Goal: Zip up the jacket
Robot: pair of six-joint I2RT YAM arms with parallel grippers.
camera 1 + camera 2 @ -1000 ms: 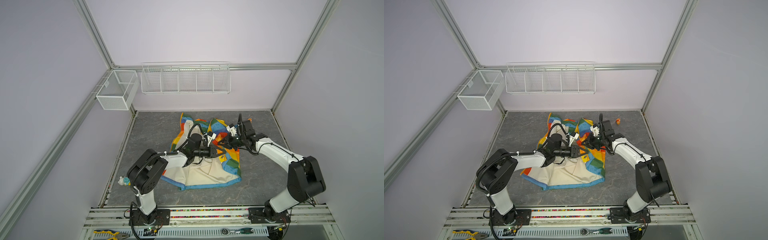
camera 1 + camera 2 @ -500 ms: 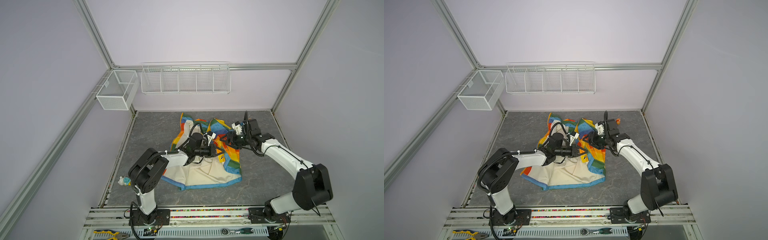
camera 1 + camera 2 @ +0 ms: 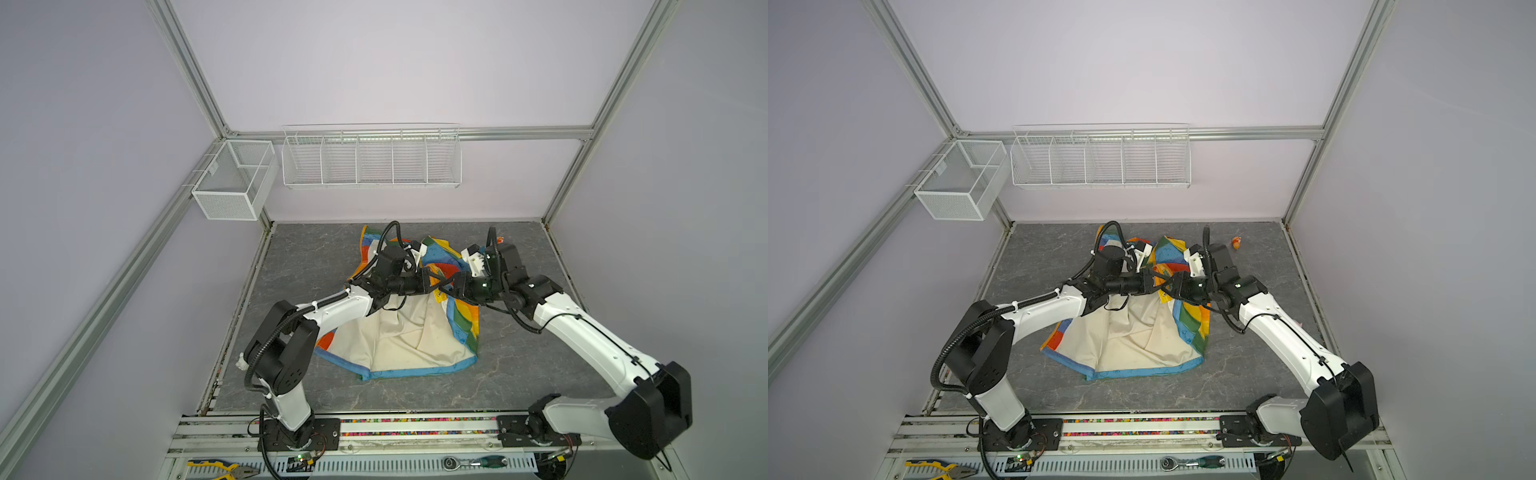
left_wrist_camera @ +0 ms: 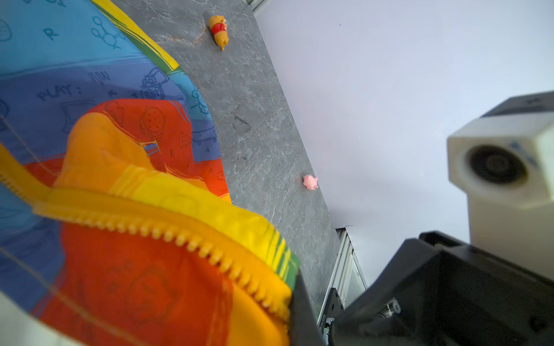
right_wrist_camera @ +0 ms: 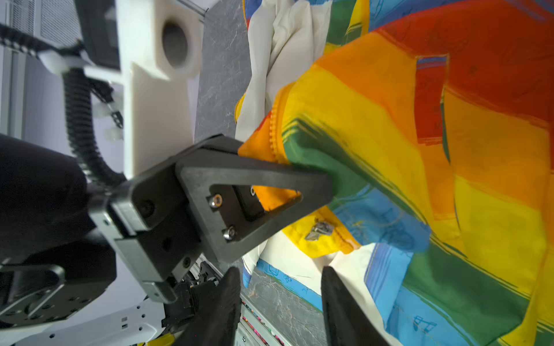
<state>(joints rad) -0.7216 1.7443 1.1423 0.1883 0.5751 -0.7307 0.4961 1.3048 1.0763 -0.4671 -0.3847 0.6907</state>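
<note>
Both top views look down from high at the front, facing the back wall (image 3: 374,62), far enough off to hold the whole counter (image 3: 311,266). The wrist views sit near the jacket (image 4: 120,269) and face one another: the left wrist view shows the right wrist camera (image 4: 494,167), the right wrist view shows the left wrist camera (image 5: 168,45). All four share the jacket.

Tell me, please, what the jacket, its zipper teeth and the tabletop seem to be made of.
Jacket: thin woven fabric, probably synthetic, matte with a faint sheen; it creases and drapes softly.
Zipper teeth: likely moulded plastic, coloured yellow-orange like the tape.
Tabletop: grey stone-look surface with pale veins, matte; real stone or printed laminate cannot be told.
</note>
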